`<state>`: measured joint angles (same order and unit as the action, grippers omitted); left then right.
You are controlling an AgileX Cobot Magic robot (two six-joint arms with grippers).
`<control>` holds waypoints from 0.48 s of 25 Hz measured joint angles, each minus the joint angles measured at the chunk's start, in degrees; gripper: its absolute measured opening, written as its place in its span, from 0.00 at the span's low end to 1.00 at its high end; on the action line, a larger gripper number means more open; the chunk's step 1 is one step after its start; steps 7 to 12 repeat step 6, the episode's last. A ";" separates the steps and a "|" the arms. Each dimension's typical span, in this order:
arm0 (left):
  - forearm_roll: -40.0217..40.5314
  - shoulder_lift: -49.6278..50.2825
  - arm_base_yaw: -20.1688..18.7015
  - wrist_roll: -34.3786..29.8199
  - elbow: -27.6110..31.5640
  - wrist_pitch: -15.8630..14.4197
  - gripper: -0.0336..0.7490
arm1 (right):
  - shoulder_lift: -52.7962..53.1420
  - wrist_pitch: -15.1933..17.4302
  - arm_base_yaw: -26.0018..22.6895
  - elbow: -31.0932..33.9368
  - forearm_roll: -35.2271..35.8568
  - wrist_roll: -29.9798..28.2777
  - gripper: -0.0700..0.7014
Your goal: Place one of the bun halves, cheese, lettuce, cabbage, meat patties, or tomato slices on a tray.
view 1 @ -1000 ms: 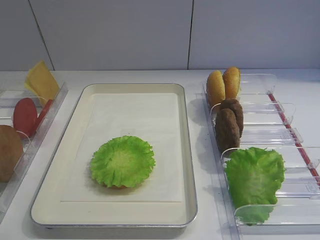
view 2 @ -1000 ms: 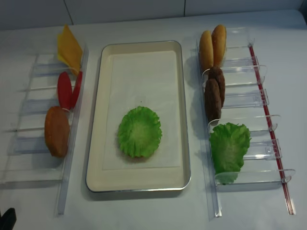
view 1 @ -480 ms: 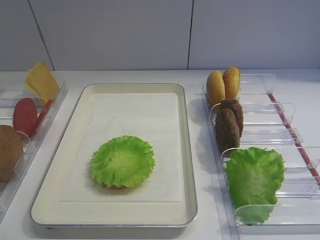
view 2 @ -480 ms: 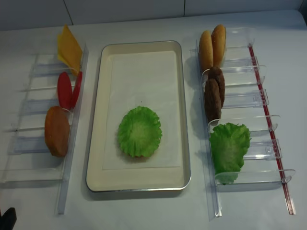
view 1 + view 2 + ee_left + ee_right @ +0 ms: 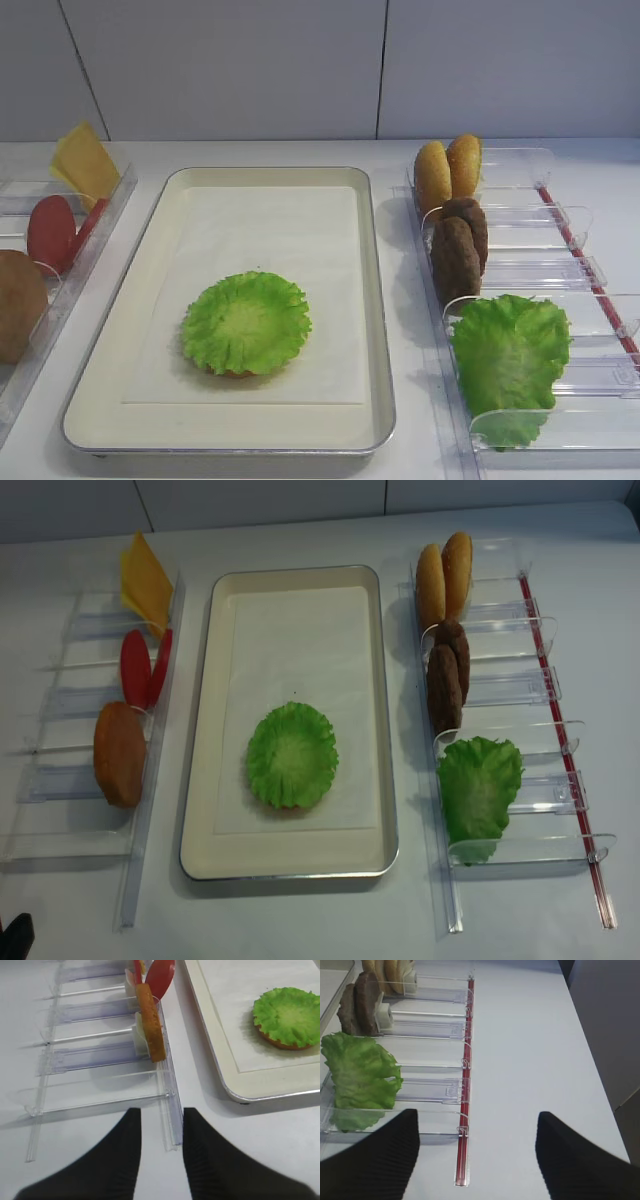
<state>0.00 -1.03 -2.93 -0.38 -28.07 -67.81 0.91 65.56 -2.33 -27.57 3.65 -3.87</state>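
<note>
The frilly lettuce (image 5: 246, 322) (image 5: 291, 754) lies on the paper liner in the near half of the tray (image 5: 230, 425) (image 5: 290, 855), over a bun half whose brown edge (image 5: 280, 1044) shows beneath. No gripper is near it. My left gripper (image 5: 161, 1115) hovers narrowly open and empty over the near end of the left rack (image 5: 170, 1125). My right gripper (image 5: 477, 1125) stands wide open and empty over bare table by the right rack's red strip (image 5: 465, 1110). The left rack holds cheese (image 5: 145, 580), tomato slices (image 5: 135, 667) and a bun half (image 5: 119, 753).
The right clear rack (image 5: 520, 695) holds two upright bun halves (image 5: 444, 570), meat patties (image 5: 444, 675) and a larger bunched cabbage leaf (image 5: 478, 790). A black part of the left arm (image 5: 12, 940) shows at the table's near left corner.
</note>
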 joint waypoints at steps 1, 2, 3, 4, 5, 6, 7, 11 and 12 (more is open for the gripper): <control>0.00 0.00 0.00 0.00 0.00 0.00 0.32 | 0.00 0.00 0.00 0.00 0.00 -0.12 0.73; 0.00 0.00 0.00 0.00 0.00 0.00 0.32 | 0.00 0.00 0.00 0.00 0.00 -0.12 0.73; 0.00 0.00 0.00 0.00 0.00 0.00 0.32 | 0.00 0.00 0.00 0.00 0.00 -0.21 0.73; 0.00 0.00 0.00 0.00 0.00 0.00 0.32 | 0.00 0.00 0.00 0.00 0.00 -0.21 0.73; 0.00 0.00 0.00 0.00 0.00 0.00 0.32 | 0.00 0.00 0.00 0.00 0.00 -0.21 0.73; 0.00 0.00 0.00 0.00 0.00 0.00 0.32 | 0.00 0.00 0.00 0.00 0.00 -0.24 0.73; 0.00 0.00 0.00 0.00 0.00 0.00 0.32 | 0.00 0.00 0.00 0.00 0.00 -0.24 0.73; 0.00 0.00 0.00 0.00 0.00 0.00 0.32 | 0.00 0.00 0.00 0.00 0.00 -0.24 0.73; 0.00 0.00 0.00 0.00 0.00 0.00 0.32 | 0.00 0.00 0.00 0.00 0.00 -0.24 0.73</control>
